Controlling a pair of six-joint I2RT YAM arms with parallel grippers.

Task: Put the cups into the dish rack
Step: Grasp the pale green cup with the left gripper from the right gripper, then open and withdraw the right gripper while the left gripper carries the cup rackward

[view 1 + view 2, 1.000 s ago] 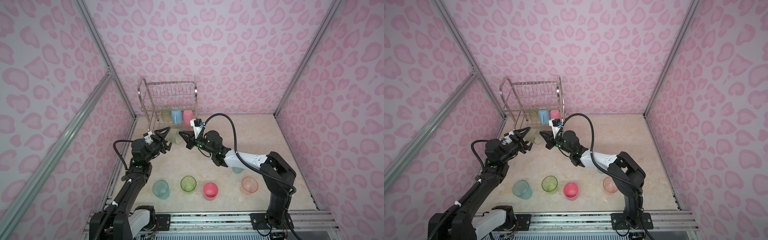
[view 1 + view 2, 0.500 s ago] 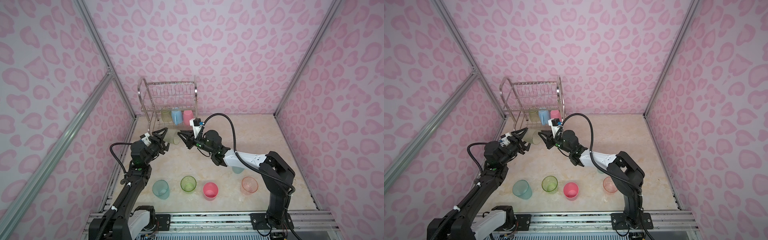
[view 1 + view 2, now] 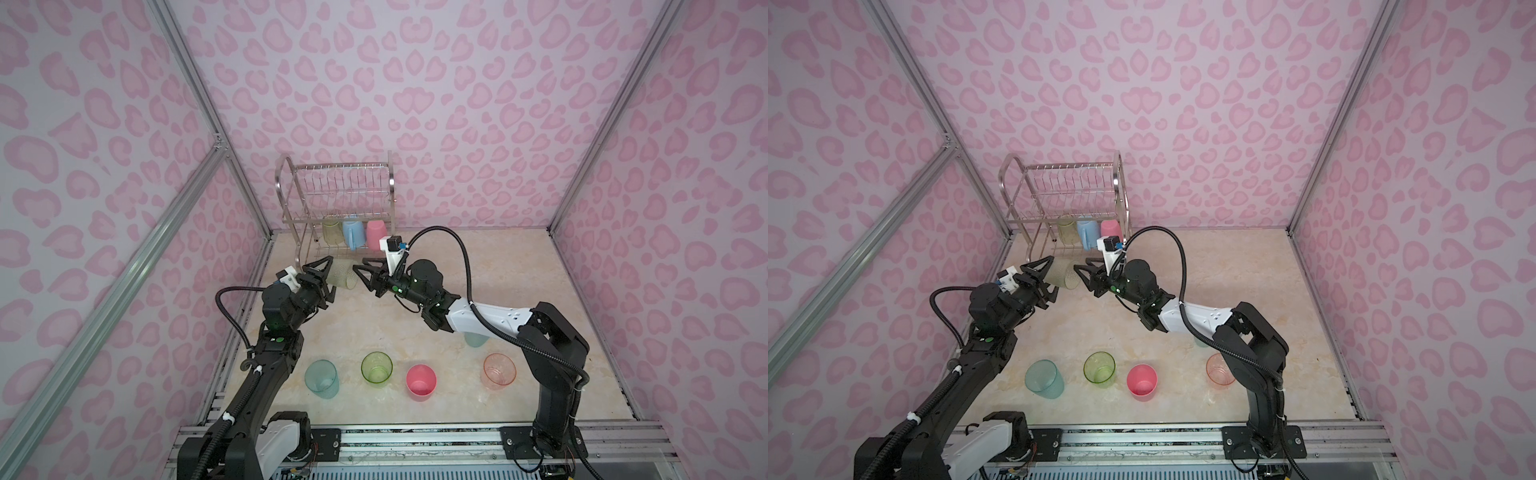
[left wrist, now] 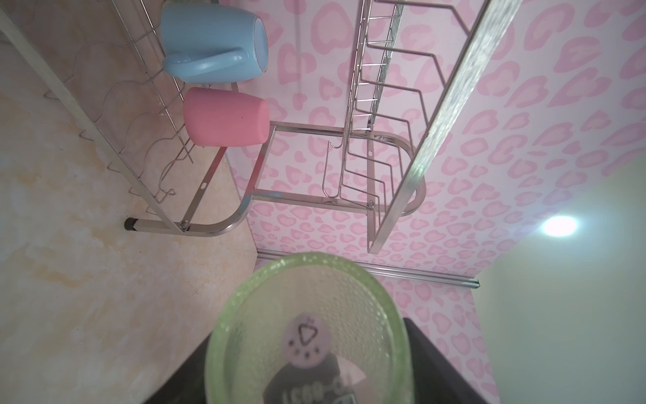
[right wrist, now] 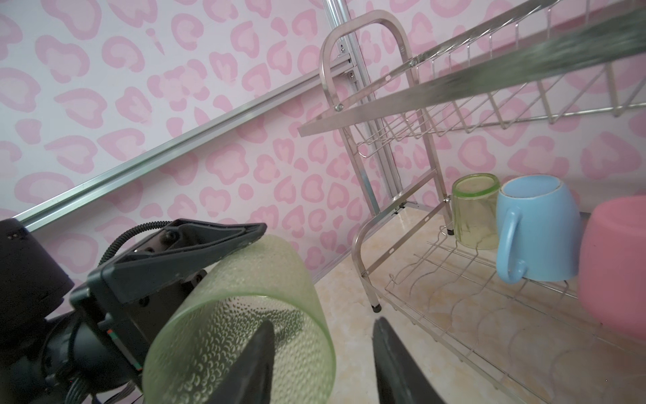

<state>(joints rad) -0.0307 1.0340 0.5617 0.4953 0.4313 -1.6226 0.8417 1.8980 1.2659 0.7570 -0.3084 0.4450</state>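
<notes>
Pebble-textured green cup [image 5: 251,273], chrome wire rack [image 5: 419,101]

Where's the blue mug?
In both top views, back left: the blue mug sits on the rack's lower shelf between a green cup and a pink cup.

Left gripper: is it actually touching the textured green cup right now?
Touching. The left gripper is clamped on the green cup; the right wrist view shows one finger pressed flat against the cup's wall, with no gap.
</notes>
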